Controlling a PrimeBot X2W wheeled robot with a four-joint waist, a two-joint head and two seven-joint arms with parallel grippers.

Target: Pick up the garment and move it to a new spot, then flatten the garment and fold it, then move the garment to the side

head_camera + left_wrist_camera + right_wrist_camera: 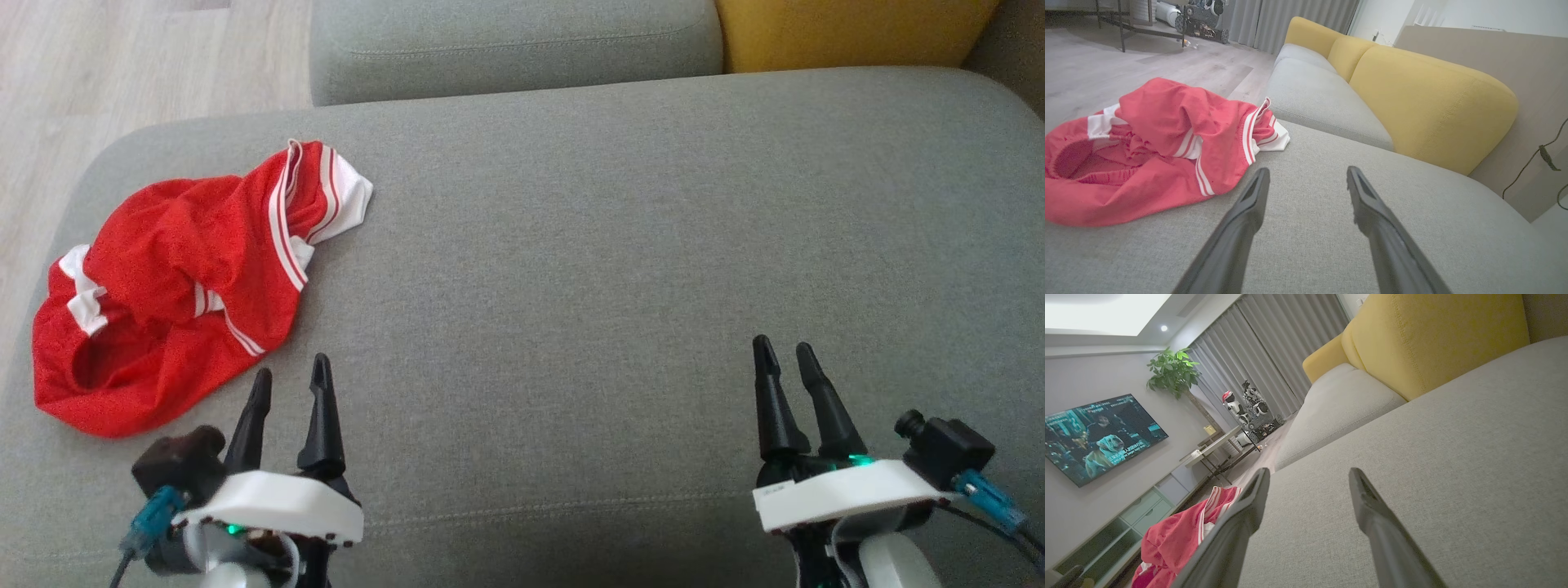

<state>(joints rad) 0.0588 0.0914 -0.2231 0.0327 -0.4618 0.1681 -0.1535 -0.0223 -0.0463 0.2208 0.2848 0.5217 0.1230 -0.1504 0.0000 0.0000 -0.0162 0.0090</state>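
Garment [175, 282], red with white stripes, lies crumpled at the left end of the grey sofa seat [588, 269], untouched. Left gripper [291, 377] hovers just beside its near edge, fingers spread wide, holding nothing. Right gripper [784, 353] well apart on the right, also spread, empty. Yellow back cushion [849, 33] behind.

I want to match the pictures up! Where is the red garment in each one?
Head view: the red garment lies at the left, on the grey seat cushion.
Left wrist view: the red garment is at the middle left.
Right wrist view: the red garment is in the lower left corner.
Shared landmark: the yellow back cushion, also seen here and here.
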